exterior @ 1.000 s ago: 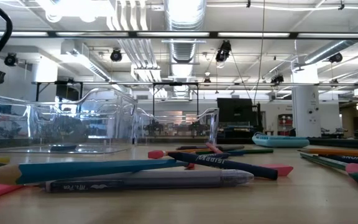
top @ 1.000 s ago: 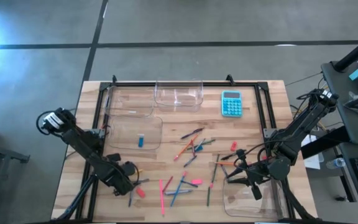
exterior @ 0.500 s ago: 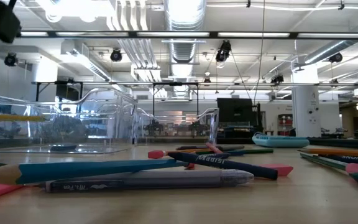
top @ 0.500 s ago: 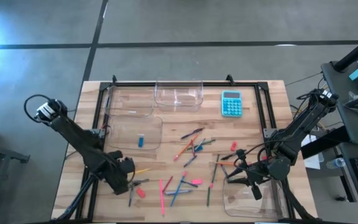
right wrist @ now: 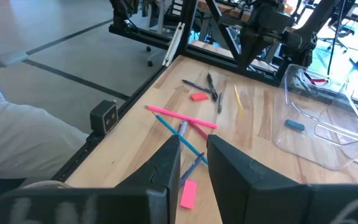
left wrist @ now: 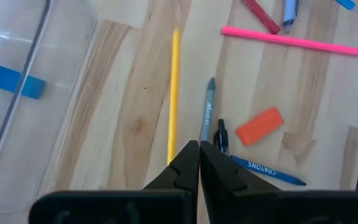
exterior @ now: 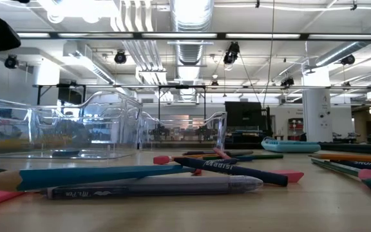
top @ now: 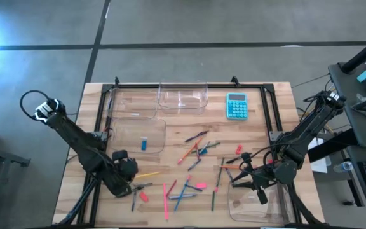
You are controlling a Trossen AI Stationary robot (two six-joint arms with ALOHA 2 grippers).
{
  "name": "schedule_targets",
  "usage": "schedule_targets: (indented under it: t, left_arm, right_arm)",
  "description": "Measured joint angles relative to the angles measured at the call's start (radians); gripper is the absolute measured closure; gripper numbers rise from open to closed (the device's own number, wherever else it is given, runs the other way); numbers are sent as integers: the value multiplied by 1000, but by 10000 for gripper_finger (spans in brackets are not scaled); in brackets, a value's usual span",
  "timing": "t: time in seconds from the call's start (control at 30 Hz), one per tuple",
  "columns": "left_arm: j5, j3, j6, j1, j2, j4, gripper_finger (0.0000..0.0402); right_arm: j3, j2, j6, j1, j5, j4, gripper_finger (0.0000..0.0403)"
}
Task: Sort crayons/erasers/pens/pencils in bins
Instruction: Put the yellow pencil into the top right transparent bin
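Note:
My left gripper (top: pixel 132 178) (left wrist: pixel 199 149) is shut at the table's near left, raised above the wood, with nothing showing between its fingertips. A yellow pencil (left wrist: pixel 174 93) (top: pixel 149 173) stretches away from under its fingers, and the pencil's near end is hidden behind one finger. Beside the pencil lie a grey crayon (left wrist: pixel 207 112) and an orange-red eraser (left wrist: pixel 260 126). A blue eraser (top: pixel 143 144) lies in a clear bin (top: pixel 122 130). My right gripper (top: pixel 237 179) (right wrist: pixel 193 155) hangs nearly shut over the near right bin (top: pixel 278 213).
Loose crayons, pens and pencils (top: pixel 196 152) are scattered across the middle of the table, with a pink eraser (top: pixel 200 186) among them. Two more clear bins (top: pixel 135 105) (top: pixel 183 95) and a turquoise calculator (top: pixel 236 105) stand along the far side. A black frame (top: pixel 103 121) borders the work area.
My left gripper has risen from the table and tipped, its fingers staying together. In the low view the yellow pencil showed level above the table half a second ago and now shows lower, blurred, in front of the clear bin. My right arm has kept still.

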State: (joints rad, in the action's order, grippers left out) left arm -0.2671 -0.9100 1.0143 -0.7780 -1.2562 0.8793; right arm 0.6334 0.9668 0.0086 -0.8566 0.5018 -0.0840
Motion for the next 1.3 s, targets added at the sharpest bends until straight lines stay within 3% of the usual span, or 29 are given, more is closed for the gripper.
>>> schedule_targets:
  t: [0.33, 0.73, 1.0, 1.3]
  left_arm:
    - [22, 7, -9, 6, -125, -75, 392]
    - [122, 73, 19, 9, -212, -74, 273]
    - [205, 147, 55, 13, -209, -99, 269]
    - [208, 196, 77, 13, -224, -199, 269]
  right_arm:
    - [0, 0, 0, 0, 0, 1, 332]
    - [0, 0, -1, 0, 0, 1, 332]
    - [0, 0, -1, 0, 0, 2, 332]
    - [0, 0, -1, 0, 0, 2, 333]
